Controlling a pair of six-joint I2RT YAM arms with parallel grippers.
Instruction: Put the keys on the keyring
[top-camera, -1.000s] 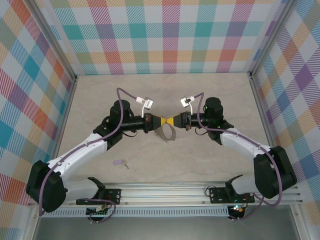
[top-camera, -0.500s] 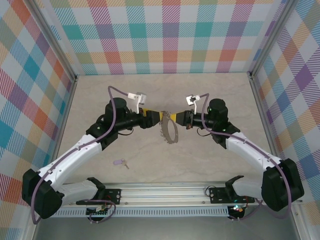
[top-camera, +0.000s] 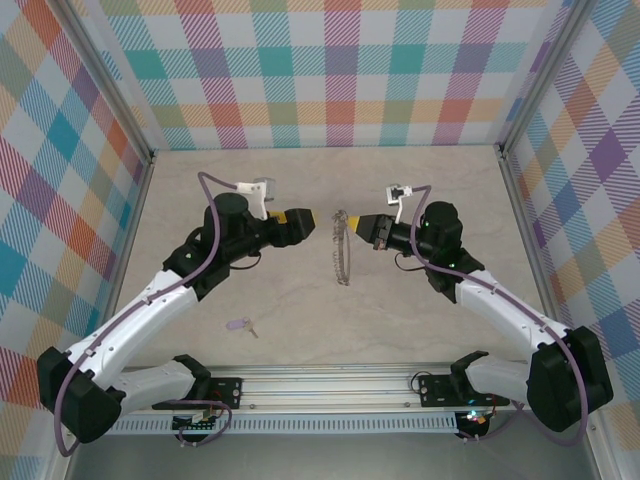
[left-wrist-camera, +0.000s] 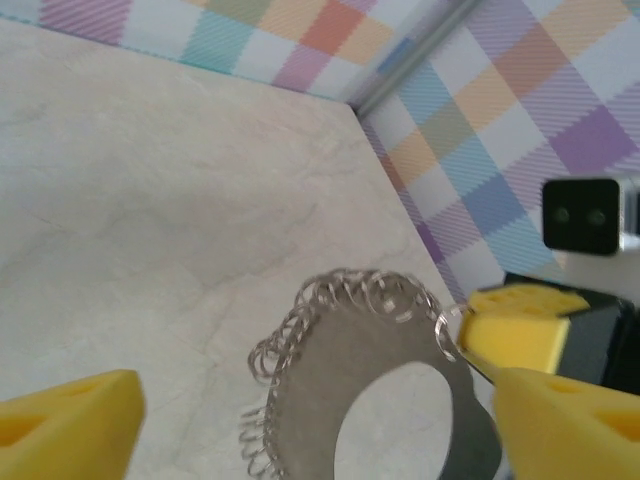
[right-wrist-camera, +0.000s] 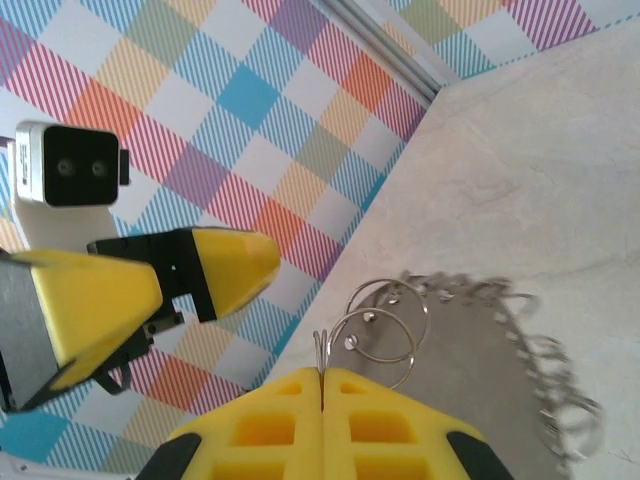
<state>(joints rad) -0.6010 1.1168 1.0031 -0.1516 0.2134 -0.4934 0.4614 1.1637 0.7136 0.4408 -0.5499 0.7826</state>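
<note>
The keyring (top-camera: 343, 252), a wide silver hoop edged with small wire loops, hangs edge-on above the table's middle. My right gripper (top-camera: 364, 222) is shut on one of its small loops. In the right wrist view the shut gripper (right-wrist-camera: 322, 378) pinches that wire loop, with the keyring (right-wrist-camera: 480, 370) hanging beyond it. My left gripper (top-camera: 305, 219) stands open just left of the hoop, apart from it. Its wrist view has the keyring (left-wrist-camera: 300, 400) between the spread fingers (left-wrist-camera: 70, 425) of the left gripper (left-wrist-camera: 315, 405). The key (top-camera: 238, 325), lilac-headed, lies on the table near the left arm.
Checked walls (top-camera: 330, 70) close in the pale table (top-camera: 430, 180) at the back and both sides. An aluminium rail (top-camera: 330, 385) runs along the near edge with both arm bases. The left arm's forearm (top-camera: 160, 295) passes just left of the key.
My left gripper has opened, let go of the keyring and drawn back to the left. The hoop now hangs from the right gripper alone and has turned edge-on.
</note>
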